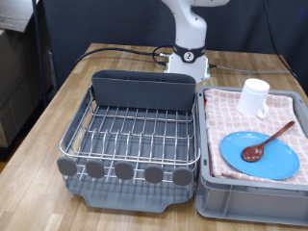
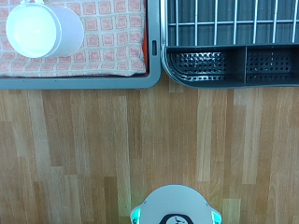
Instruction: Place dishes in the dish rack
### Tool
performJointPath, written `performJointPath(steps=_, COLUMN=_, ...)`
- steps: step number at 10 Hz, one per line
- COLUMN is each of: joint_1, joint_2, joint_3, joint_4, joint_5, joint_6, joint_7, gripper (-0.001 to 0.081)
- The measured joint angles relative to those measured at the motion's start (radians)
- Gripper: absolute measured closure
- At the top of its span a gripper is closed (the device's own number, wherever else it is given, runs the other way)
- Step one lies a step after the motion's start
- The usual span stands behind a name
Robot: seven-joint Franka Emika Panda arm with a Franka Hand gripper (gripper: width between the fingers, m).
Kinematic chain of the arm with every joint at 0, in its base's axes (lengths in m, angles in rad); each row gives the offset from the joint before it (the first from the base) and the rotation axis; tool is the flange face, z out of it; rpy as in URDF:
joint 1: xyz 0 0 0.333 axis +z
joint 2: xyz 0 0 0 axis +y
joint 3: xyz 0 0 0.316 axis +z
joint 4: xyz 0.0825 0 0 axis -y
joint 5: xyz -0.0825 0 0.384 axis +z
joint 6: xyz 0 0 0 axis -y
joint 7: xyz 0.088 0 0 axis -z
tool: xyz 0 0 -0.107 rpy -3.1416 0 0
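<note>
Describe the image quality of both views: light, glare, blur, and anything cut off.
Exterior view: even, soft indoor light, low resolution and slightly soft, dark backdrop behind the table; the arm's upper part is cropped, so the gripper is out of frame. The white mug looks nearly blown out, and the dish rack wires show mild shine. Wrist view: bright and reasonably sharp; the mug looks overexposed, rack and mug are cut by the frame's edges.

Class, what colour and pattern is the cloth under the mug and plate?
Pink-and-white checks on the cloth, clearest in the wrist view beside the white mug.
</note>
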Motion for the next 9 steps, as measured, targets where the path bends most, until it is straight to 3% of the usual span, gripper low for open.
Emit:
performJointPath(steps=2, joint_1=0.001, joint_2=0.007, joint_3=0.001, joint_4=-0.003, joint_5=0.0, joint_6=0.005, joint_7=-0.003, gripper=0.0003)
performJointPath(steps=5, joint_1=0.006, joint_2=0.023, joint_3=0.017, joint_4=-0.015, joint_5=0.012, joint_6=0.079, joint_7=0.018, gripper=0.0003)
performJointPath(steps=9, joint_1=0.005, joint_2=0.106, joint_3=0.124, joint_4=-0.004, joint_5=0.063, joint_6=0.183, joint_7=0.273, gripper=0.0003)
